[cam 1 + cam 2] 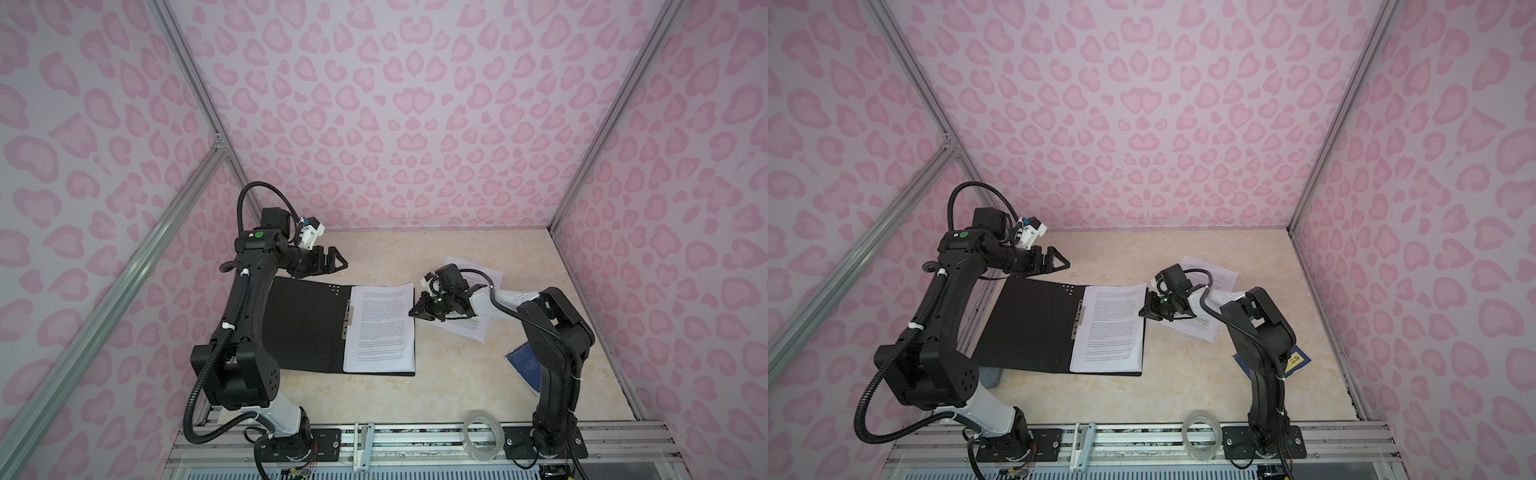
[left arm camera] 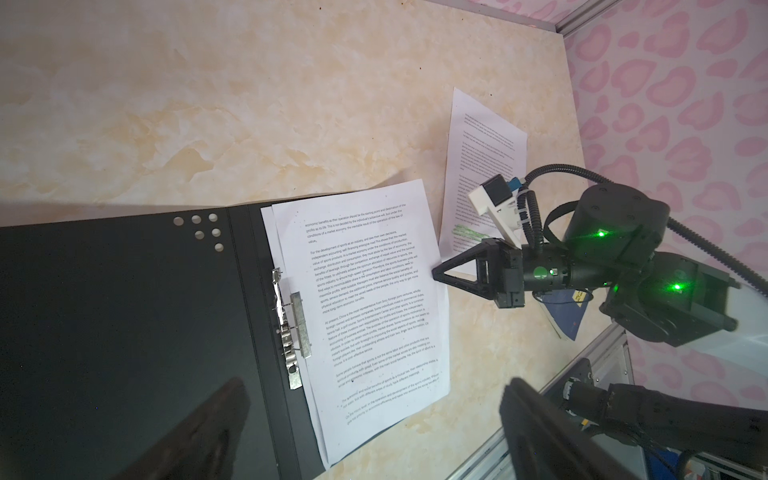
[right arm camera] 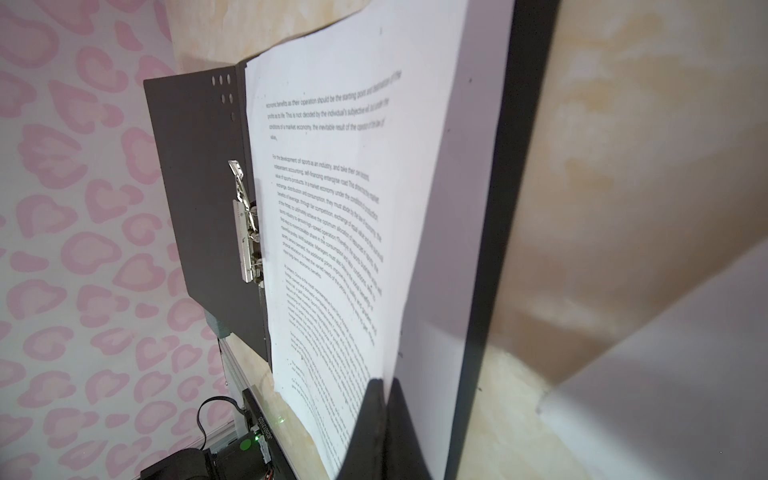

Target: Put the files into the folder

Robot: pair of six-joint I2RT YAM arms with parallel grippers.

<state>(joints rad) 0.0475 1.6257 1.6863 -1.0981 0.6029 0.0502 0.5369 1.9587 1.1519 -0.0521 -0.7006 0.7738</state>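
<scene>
Black on its inner faces, the flat A4 folder (image 1: 303,324) (image 1: 1025,324) (image 2: 124,311) (image 3: 195,166) lay spread open by the left edge of the beige marbled counter (image 1: 457,395) (image 1: 1183,395). Its silver metal spine clip (image 1: 348,320) (image 2: 291,324) (image 3: 247,232) ran down the middle.

Two of the files, white paper sheets printed thick with black text (image 1: 380,328) (image 1: 1111,328) (image 2: 365,299) (image 3: 332,208), lay stacked a little askew on the folder's right half, their inner edge right at the clip. The third sheet (image 1: 469,330) (image 1: 1200,328) (image 2: 486,137), marked with green highlighted lines, lay flat on the counter between the folder and the right edge, partly hidden under my right arm.

My right claw (image 1: 413,312) (image 1: 1142,313) (image 2: 436,274) (image 3: 378,386) was closed, fingers together, its tip at the outer edge of the top sheet in the folder. Whether it pinched the paper I could not tell.

My left claw (image 1: 338,259) (image 1: 1059,259) hung with its fingers spread wide above the folder's far edge, clear of it.

Near the right edge, a dark blue booklet with a yellow label (image 1: 523,365) (image 1: 1296,359) (image 2: 569,316) lay partly under my right arm.
</scene>
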